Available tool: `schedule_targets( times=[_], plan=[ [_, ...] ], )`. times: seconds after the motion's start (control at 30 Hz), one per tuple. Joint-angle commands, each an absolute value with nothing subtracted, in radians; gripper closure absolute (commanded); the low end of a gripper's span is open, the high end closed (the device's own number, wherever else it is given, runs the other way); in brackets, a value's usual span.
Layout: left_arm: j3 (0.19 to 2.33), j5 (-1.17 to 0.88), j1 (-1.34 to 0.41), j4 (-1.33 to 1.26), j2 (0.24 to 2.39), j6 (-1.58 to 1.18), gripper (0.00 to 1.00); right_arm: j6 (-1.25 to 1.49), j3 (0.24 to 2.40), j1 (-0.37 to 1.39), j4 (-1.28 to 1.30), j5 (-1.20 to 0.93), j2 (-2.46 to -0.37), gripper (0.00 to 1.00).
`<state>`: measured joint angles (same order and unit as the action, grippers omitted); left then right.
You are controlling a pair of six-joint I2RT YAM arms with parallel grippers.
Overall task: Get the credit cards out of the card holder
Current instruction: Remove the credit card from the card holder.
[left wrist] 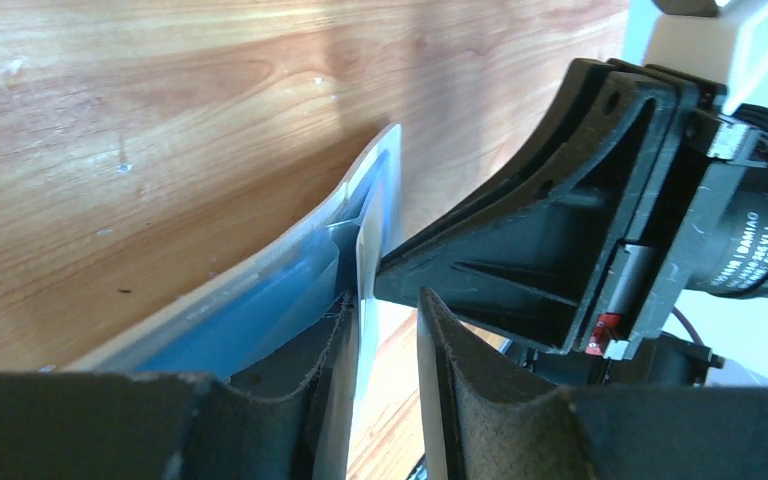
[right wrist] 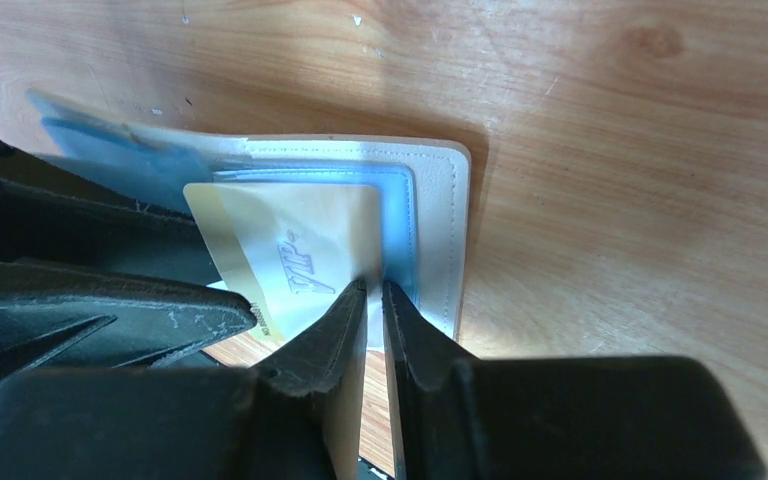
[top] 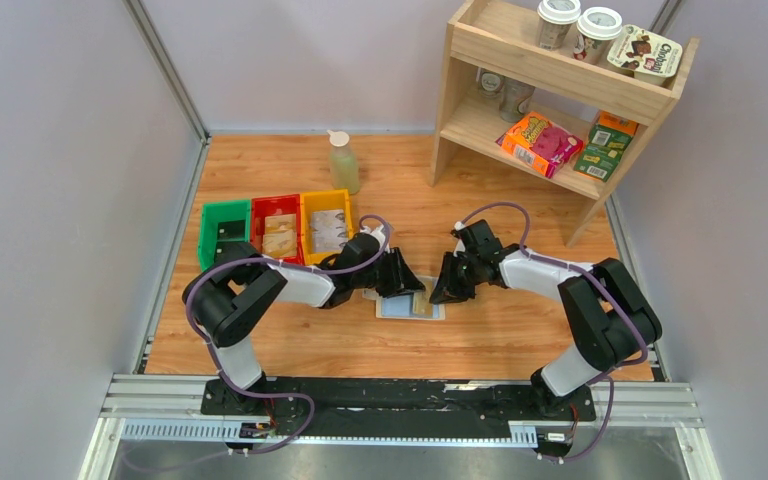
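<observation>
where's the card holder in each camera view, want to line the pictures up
top external: card holder lies low centre, flat on the wooden table.
left wrist: its pale blue panel runs from lower left up to centre.
right wrist: upper centre, lying open.
shared landmark: the wooden table under it, in all three views.

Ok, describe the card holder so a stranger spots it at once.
On the wooden table, look right of the yellow bin, where the left claw and right claw meet. The card holder lies there: thin, open, pale blue inside with a cream stitched rim, unlike the boxy bin.
</observation>
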<state>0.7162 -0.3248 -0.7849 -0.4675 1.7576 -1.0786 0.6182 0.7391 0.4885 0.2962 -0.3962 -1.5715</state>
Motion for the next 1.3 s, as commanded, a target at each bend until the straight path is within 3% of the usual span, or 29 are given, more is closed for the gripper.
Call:
schedule_targets(
  times=[0.0, 0.33, 0.63, 0.93, 1.27],
  plan=[
    [0.698, -0.370, -0.802, -0.663, 1.712, -1.121, 0.66, 0.623, 0.716, 0.486, 0.273, -0.374, -1.597, 0.82],
    [0.692, -0.370, -0.802, -0.657, 1.727, -1.138, 0.67, 0.626, 0.715, 0.482, 0.270, -0.379, -1.598, 0.83],
    [0.712, -0.342, -0.802, -0.546, 1.695, -1.086, 0.99, 0.627, 0.712, 0.476, 0.271, -0.379, -1.603, 0.83],
    [0.785, -0.272, -0.801, -0.192, 1.603, -0.922, 1.00, 0.623, 0.710, 0.472, 0.276, -0.364, -1.617, 0.83],
    [0.755, -0.248, -0.758, -0.045, 1.491, -0.805, 1.00, 0.608, 0.721, 0.471, 0.304, -0.347, -1.583, 0.83]
  ],
)
